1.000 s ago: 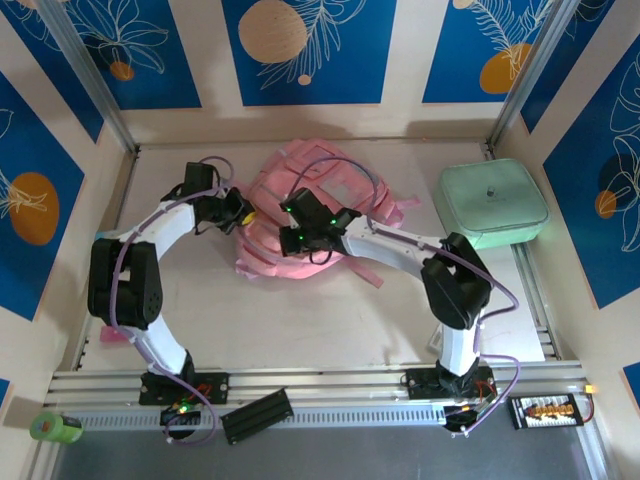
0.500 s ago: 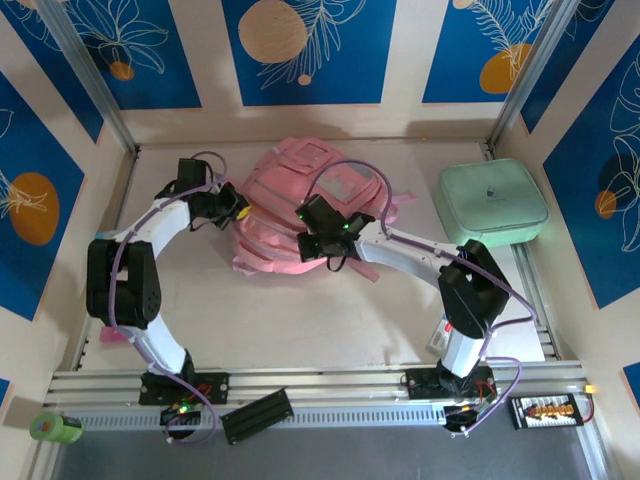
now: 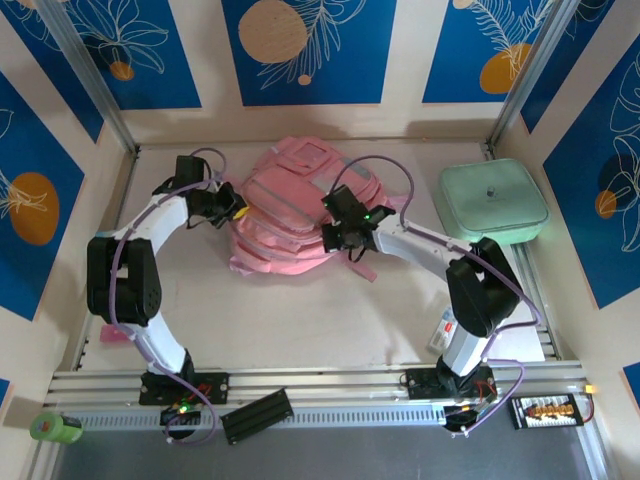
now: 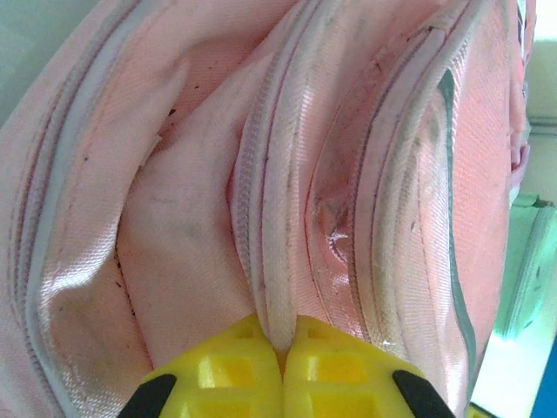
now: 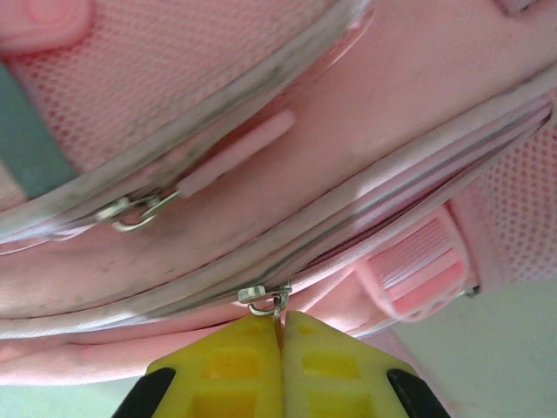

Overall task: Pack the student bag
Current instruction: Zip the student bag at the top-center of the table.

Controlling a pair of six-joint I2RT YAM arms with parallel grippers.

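a: so, nearest first: what lies by the front edge?
b: a small printed card (image 3: 446, 330) at about 5 o'clock on the table (image 3: 300, 320). its print is too small to read.
a: and the fingers?
b: the right gripper (image 5: 280, 335) has its yellow tips pressed together on a metal zip pull (image 5: 265, 300), at the bag's 4 o'clock edge. the left gripper (image 4: 283, 341) is pinched tight on a piped seam (image 4: 271, 218) at the bag's 9 o'clock edge.
a: where's the student bag (image 3: 285, 212)?
b: flat mid-table between them, long axis roughly 7 to 1 o'clock. from the right fingers it lies straight ahead at 12, with the zip track (image 5: 365, 222) crossing from 8 to 2. i'd judge the right arm drags the pull while the left anchors.
a: any writing?
b: none legible on the bag, nor on the mint-green case (image 3: 492, 200) at 2 o'clock, well apart.
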